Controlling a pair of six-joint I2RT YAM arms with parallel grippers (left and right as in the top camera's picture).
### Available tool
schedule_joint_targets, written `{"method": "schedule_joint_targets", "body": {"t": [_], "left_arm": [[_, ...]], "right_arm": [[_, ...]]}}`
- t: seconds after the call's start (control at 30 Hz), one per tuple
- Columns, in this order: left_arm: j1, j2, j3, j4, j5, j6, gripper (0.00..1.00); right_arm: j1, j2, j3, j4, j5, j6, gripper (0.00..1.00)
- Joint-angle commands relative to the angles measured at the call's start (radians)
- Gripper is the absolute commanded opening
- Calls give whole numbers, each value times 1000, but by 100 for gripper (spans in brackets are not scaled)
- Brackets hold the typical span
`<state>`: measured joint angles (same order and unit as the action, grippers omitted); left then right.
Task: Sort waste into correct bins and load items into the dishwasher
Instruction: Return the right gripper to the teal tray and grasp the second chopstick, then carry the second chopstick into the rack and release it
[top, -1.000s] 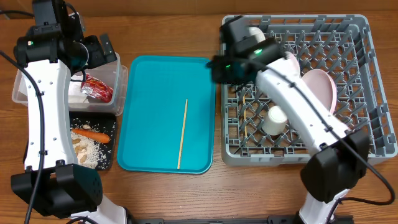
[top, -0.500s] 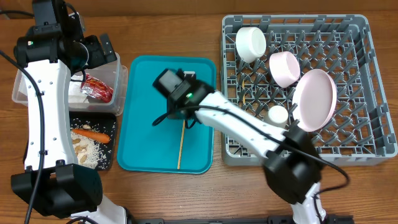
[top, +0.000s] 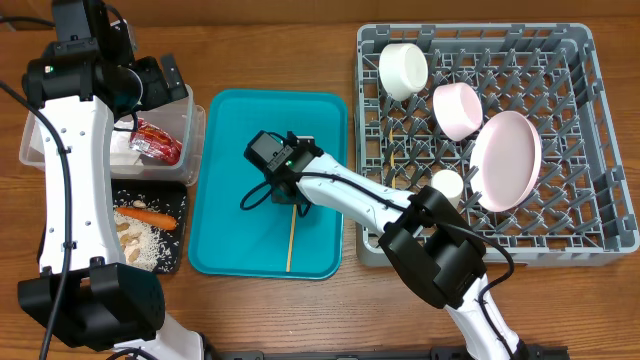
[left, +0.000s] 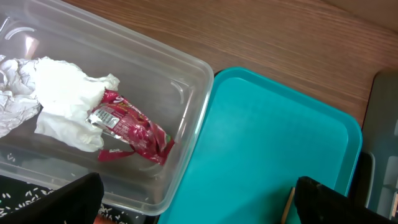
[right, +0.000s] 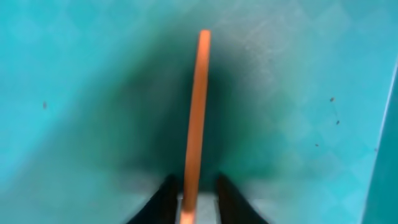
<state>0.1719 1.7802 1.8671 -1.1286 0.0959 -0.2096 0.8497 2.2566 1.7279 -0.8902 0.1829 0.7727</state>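
One wooden chopstick (top: 291, 240) lies lengthwise on the teal tray (top: 230, 130). My right gripper (top: 296, 200) is down over its upper part. In the right wrist view the chopstick (right: 198, 99) runs between the fingertips of that gripper (right: 193, 199), with a thin gap on each side. The grey dishwasher rack (top: 590, 240) holds a white bowl (top: 403, 70), a pink bowl (top: 457, 108), a plate (top: 507, 160) and a small cup (top: 445, 185). My left gripper (top: 165, 85) hangs wide open and holds nothing over the clear tub (top: 195, 120).
In the clear tub (left: 193, 112) are the white napkin (left: 62, 99) and the red wrapper (left: 130, 127). The black tray (top: 180, 205) below it holds a carrot (top: 150, 215), peanuts (top: 125, 232) and rice (top: 140, 245). The teal tray (left: 273, 143) sits between tub and rack.
The right arm swung from the rack to the teal tray and came down over the chopstick, its jaws narrowing around it. The left arm has not moved.
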Motion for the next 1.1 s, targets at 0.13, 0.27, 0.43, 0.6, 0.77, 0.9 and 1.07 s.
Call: {"method": "schedule_joint_targets", "body": {"t": [0.13, 0.27, 0.43, 0.6, 0.77, 0.9, 1.07], "left_arm": [[-2, -21, 20, 3, -7, -7, 100], [-2, -21, 20, 3, -7, -7, 100], [-2, -21, 20, 3, -7, -7, 100], [-2, -21, 20, 3, -7, -7, 100], [-2, -21, 20, 3, -7, -7, 100], [-2, -21, 20, 3, -7, -7, 100], [-2, -21, 20, 3, -7, -7, 100]], "right_arm": [[-9, 43, -5, -3, -42, 16, 6], [-10, 38, 20, -19, -41, 1, 4], [-44, -16, 148, -122, -41, -72, 4], [-101, -116, 244, -191, -49, -249, 4], [-185, -202, 246, -270, -27, -434, 4], [-270, -226, 246, -369, -20, -464, 4], [-370, -225, 240, -458, -19, -573, 4]]}}
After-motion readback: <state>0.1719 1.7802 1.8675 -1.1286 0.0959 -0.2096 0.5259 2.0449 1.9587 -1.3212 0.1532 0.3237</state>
